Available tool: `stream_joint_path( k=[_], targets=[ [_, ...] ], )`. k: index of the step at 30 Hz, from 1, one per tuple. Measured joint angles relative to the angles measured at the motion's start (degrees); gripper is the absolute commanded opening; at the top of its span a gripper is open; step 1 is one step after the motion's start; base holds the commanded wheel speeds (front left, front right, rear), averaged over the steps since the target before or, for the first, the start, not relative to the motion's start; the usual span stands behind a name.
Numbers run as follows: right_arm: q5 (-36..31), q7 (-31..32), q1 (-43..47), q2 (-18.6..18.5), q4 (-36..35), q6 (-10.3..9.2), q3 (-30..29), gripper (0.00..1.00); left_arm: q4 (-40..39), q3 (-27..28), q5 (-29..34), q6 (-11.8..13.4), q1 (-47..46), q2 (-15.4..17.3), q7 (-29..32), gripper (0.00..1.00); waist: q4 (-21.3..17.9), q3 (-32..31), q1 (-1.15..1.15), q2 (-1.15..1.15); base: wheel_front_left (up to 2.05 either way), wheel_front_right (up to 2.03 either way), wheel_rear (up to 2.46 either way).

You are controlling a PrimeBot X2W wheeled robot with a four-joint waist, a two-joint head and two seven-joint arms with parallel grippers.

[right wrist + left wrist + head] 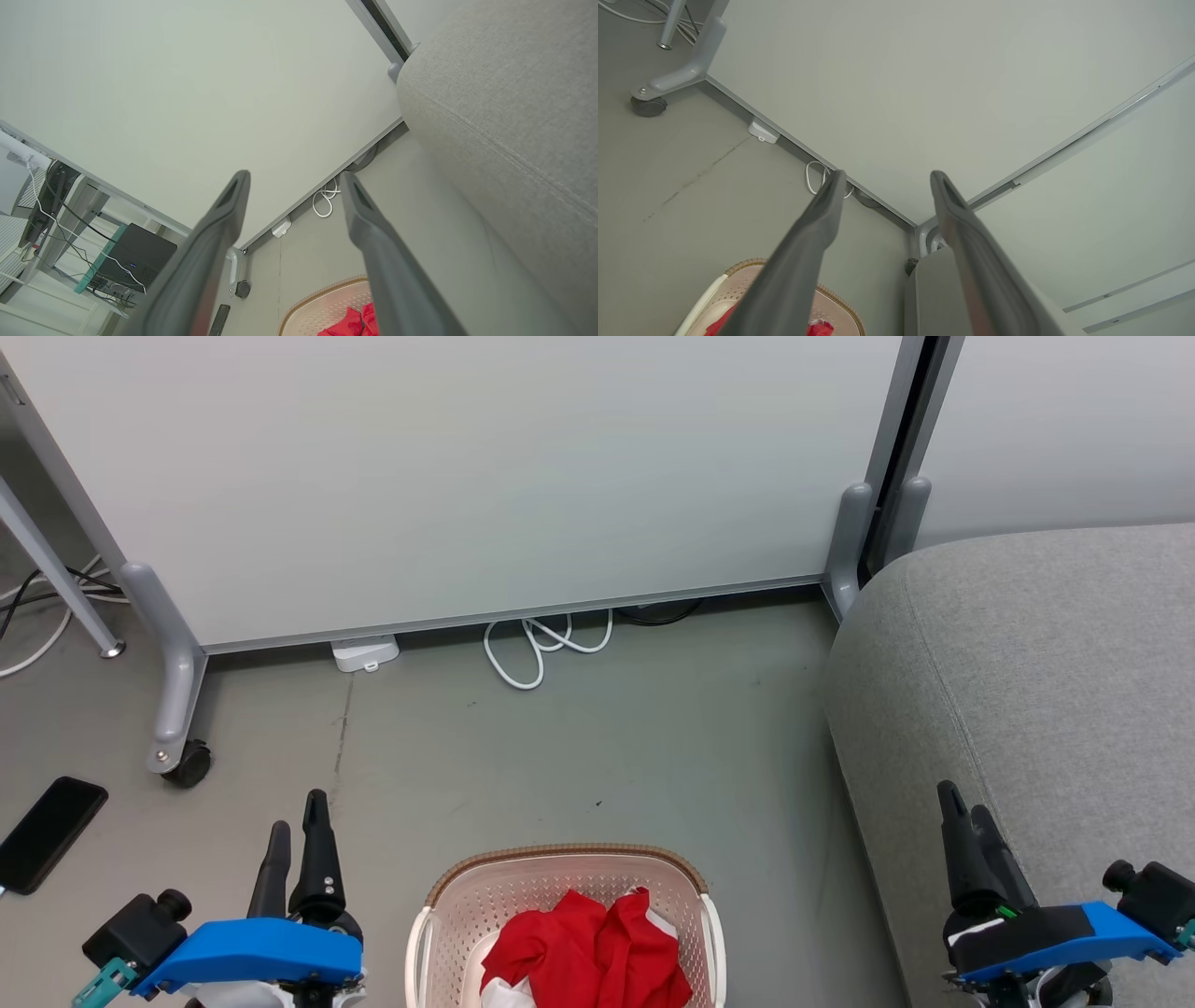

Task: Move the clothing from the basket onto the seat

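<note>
Red clothing with bits of white lies bunched inside the cream basket, which stands on the floor at the bottom centre of the head view. The basket and a scrap of red clothing also show low in the left wrist view, and the basket with the clothing low in the right wrist view. The grey seat fills the right side. My left gripper hovers open left of the basket, and its fingers stand apart with nothing between them. My right gripper is open over the seat's front edge, empty.
A pale partition panel on grey wheeled feet stands behind the floor. A white cable coil and a white adapter lie at its base. A black phone lies on the floor at the left.
</note>
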Motion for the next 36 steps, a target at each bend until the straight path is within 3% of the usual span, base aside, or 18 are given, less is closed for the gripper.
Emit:
stream_joint_path(
  k=[15, 36],
  targets=[
    [-13.0, -2.0, -0.3, -0.1, -0.6, 0.04, 0.2, 1.0, 0.1, -1.9, 12.5, -0.3, -0.6, 0.6, -2.5, 1.0, 0.2, 0.2, 0.0, 0.0, 0.0, 0.0, 0.0],
    [-26.1, -3.9, -0.7, -0.1, -0.8, 0.08, 0.6, 1.0, 0.9, -3.5, 25.3, -0.6, -1.3, 1.0, -5.6, 1.0, 0.4, 0.4, 0.0, 0.0, 0.0, 0.0, 0.0]
  ],
)
